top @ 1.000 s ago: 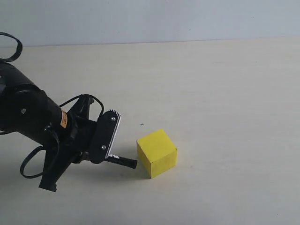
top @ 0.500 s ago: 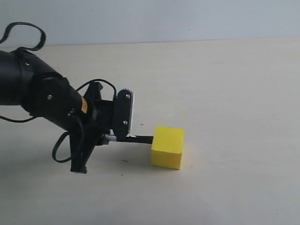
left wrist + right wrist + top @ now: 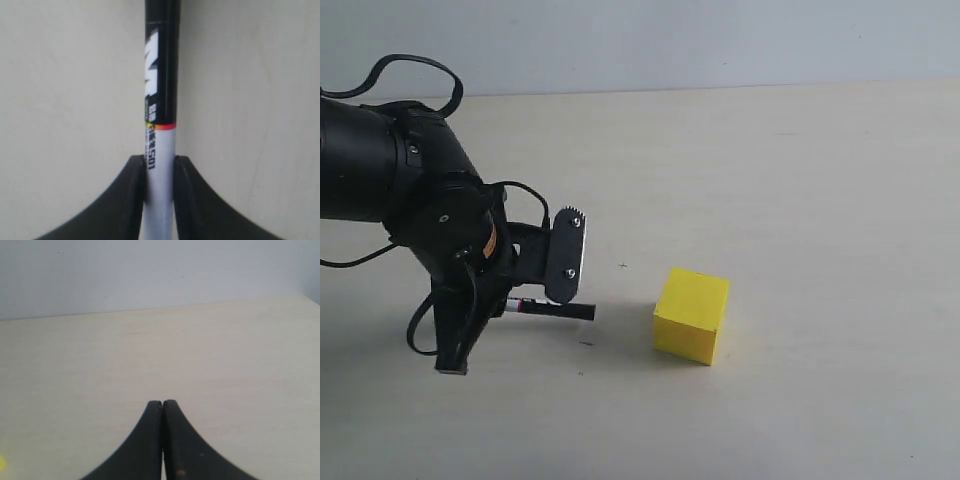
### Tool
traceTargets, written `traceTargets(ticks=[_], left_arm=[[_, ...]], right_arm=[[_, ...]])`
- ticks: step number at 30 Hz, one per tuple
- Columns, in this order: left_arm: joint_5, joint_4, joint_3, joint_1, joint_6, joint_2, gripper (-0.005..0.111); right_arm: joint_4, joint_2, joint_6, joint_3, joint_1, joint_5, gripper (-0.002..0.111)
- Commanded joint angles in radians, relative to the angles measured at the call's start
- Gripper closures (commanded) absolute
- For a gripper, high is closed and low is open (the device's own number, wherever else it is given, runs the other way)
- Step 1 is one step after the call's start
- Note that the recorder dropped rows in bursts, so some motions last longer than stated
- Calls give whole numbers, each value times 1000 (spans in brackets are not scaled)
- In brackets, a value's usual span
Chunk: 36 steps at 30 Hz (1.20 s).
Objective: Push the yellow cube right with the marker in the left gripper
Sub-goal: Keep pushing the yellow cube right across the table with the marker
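The left gripper's (image 3: 542,285) fingers (image 3: 125,200) are closed tightly on the marker's (image 3: 560,311) white barrel, just behind its thin red band. The right gripper's (image 3: 162,405) fingers are pressed together with nothing between them, above bare pale surface (image 3: 800,200). The exterior view shows the marker lying almost level and low over the surface, its long axis running left to right. Its black end points right at the yellow cube (image 3: 691,316), with a clear gap between them. The cube sits on the surface right of the gripper, one corner turned toward the camera. The left wrist view shows the white lettering on the black half; it does not show the cube. The right wrist view catches a yellow sliver (image 3: 2,463) at its edge.
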Motion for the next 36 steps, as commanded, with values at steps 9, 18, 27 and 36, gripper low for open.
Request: traceTargets(ticks=[9,18,27,36], left_arm=[[-2,-3,-118,-160,-137,101,107],[144,41,-118,-137,-217,85,107],[82,45,-121,-194,-334,85,107],[84,40,-203,-307,-358,86,107]], right_arm=[[3,-5,-5,4,1,-5,108],[3,-5,-5,4,1,-3,108],[3,-5,-5,4,1,-3,108],[3,-5,-5,4,1,-3,108]])
